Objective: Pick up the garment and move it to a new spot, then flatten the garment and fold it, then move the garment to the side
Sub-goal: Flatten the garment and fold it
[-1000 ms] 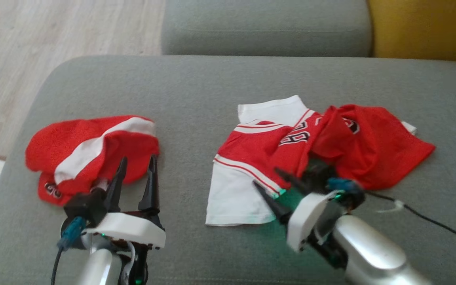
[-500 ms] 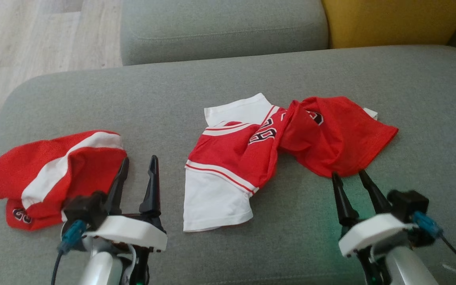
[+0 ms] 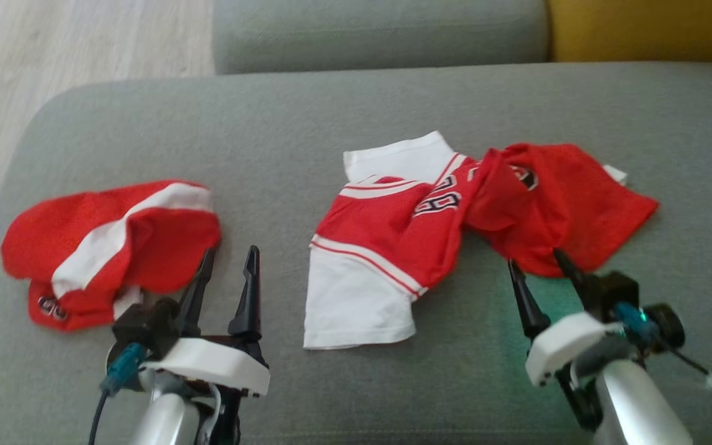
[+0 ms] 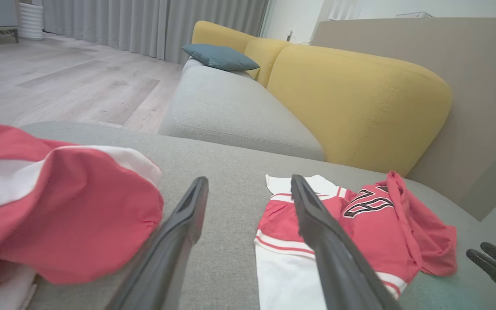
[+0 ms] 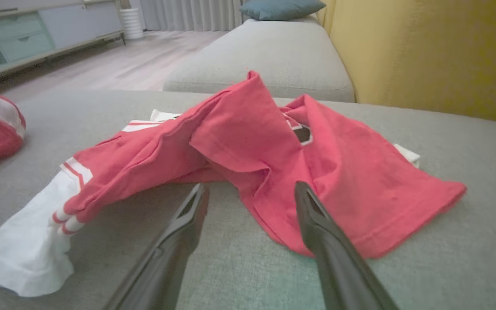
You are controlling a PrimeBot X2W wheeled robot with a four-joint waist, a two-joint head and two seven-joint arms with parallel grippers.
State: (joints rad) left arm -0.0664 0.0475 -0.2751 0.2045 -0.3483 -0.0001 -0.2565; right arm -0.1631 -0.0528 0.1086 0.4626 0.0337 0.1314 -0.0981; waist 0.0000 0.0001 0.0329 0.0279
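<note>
The garment (image 3: 393, 216), a red and white jersey with black numbers, lies crumpled in the middle of the grey cushion (image 3: 356, 111), its red half bunched to the right. My right gripper (image 3: 534, 258) is open at the near red hem, fingertips just short of the cloth and holding nothing. In the right wrist view the garment (image 5: 274, 142) rises in folds just beyond that gripper (image 5: 251, 186). My left gripper (image 3: 231, 250) is open and empty, beside a second red and white bundle (image 3: 102, 241). The left wrist view has this gripper (image 4: 249, 180) between the bundle (image 4: 58, 206) and the garment (image 4: 373, 224).
A further grey seat (image 3: 381, 31) and a yellow backrest (image 3: 640, 31) stand behind the cushion. Wooden floor (image 3: 53, 49) lies off its left edge. A blue pillow (image 4: 220, 57) rests far back. A black cable (image 3: 702, 371) trails from my right wrist.
My right gripper has swung from over the garment's near middle to its right-hand red hem, still open. The head camera has shifted. The left gripper and both garments have stayed put.
</note>
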